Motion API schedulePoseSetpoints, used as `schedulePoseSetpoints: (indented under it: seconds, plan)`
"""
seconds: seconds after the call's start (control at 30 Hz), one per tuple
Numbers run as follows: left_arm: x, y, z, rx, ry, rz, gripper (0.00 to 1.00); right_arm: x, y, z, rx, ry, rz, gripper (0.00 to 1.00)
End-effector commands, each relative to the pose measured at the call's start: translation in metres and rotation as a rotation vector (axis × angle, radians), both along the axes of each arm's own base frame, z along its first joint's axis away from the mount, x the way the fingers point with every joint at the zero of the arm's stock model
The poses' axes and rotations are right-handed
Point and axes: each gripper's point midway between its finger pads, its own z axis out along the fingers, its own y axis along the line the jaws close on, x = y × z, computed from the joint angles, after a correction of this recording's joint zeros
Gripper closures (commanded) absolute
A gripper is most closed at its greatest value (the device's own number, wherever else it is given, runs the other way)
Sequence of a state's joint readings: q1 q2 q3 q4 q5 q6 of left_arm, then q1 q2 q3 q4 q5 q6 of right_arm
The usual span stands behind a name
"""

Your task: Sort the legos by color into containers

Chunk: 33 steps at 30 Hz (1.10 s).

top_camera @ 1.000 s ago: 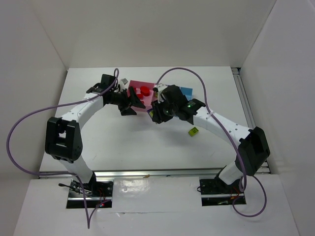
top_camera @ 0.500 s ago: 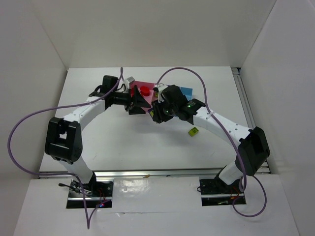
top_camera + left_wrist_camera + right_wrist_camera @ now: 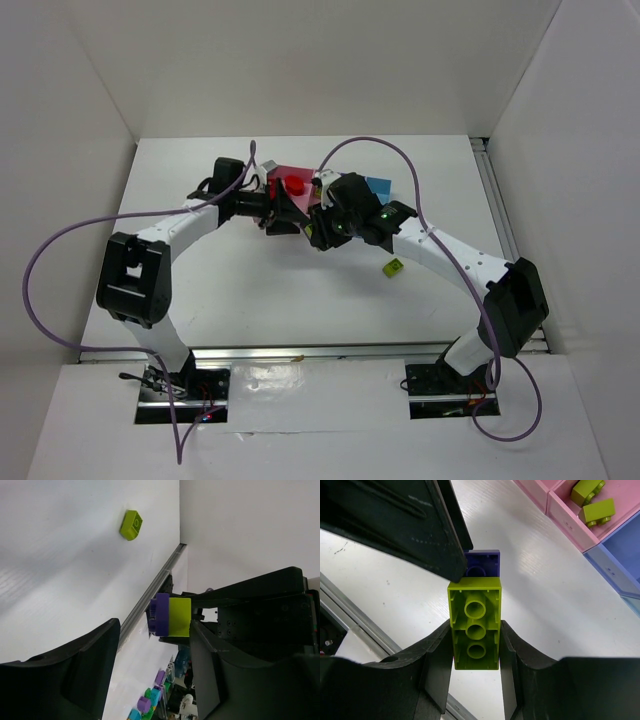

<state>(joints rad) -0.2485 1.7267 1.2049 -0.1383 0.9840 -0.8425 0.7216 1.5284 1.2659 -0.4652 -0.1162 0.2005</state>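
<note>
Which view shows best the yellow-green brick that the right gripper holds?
The right wrist view: the brick fills the centre, clamped in the right gripper, purple piece behind. The left wrist view shows it side-on, smaller. The top view hides most of it.

The left arm [image 3: 185, 225] bends at its elbow and reaches forward and inward, and the left gripper [image 3: 154, 640] holds its jaws spread wide, one finger [image 3: 395, 520] lying just ahead of the right gripper's [image 3: 475, 630] tips. The right arm [image 3: 450, 260] folds in from the opposite side, so the two wrists meet nearly tip to tip. The right gripper has both fingers pressed against the long sides of a yellow-green brick [image 3: 474, 605], which juts past its fingertips into the left gripper's gap.
</note>
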Motion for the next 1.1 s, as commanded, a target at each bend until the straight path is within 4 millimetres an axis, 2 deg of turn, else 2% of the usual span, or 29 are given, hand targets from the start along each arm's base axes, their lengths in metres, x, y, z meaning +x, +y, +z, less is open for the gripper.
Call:
schedulePoseSetpoints:
  seconds: [0.0, 0.2, 0.43, 0.63, 0.77, 0.87, 0.9, 1.0, 1.07]
  plan:
    - [0.005, 0.005, 0.009, -0.032, -0.051, 0.011, 0.32, 0.006, 0.000, 0.018, 0.026, -0.048, -0.006, 0.77]
    - [0.007, 0.007, 0.007, -0.035, -0.039, 0.012, 0.39, 0.006, 0.000, 0.018, 0.026, -0.048, -0.006, 0.77]
    - [0.000, -0.005, 0.002, -0.056, -0.013, -0.025, 0.43, 0.006, 0.000, 0.014, 0.020, -0.042, -0.006, 0.77]
    - [-0.001, -0.014, -0.003, -0.051, 0.004, -0.045, 0.48, 0.009, 0.003, 0.020, 0.037, -0.050, -0.012, 0.77]
    - [-0.002, -0.016, -0.007, -0.037, 0.016, -0.051, 0.67, 0.010, 0.002, 0.020, 0.032, -0.054, -0.019, 0.77]
    - [-0.004, -0.020, -0.006, -0.054, 0.011, -0.060, 0.73, 0.010, 0.002, 0.020, 0.032, -0.054, -0.019, 0.77]
    - [-0.006, -0.020, -0.009, -0.053, 0.029, -0.057, 0.82, 0.010, 0.002, 0.020, 0.032, -0.054, -0.019, 0.77]
    - [-0.007, -0.020, -0.006, -0.054, 0.024, -0.069, 1.00, 0.010, 0.002, 0.020, 0.032, -0.054, -0.019, 0.77]
    - [-0.005, -0.019, -0.011, -0.025, 0.038, -0.049, 1.00, 0.013, 0.001, 0.021, 0.033, -0.065, -0.028, 0.77]
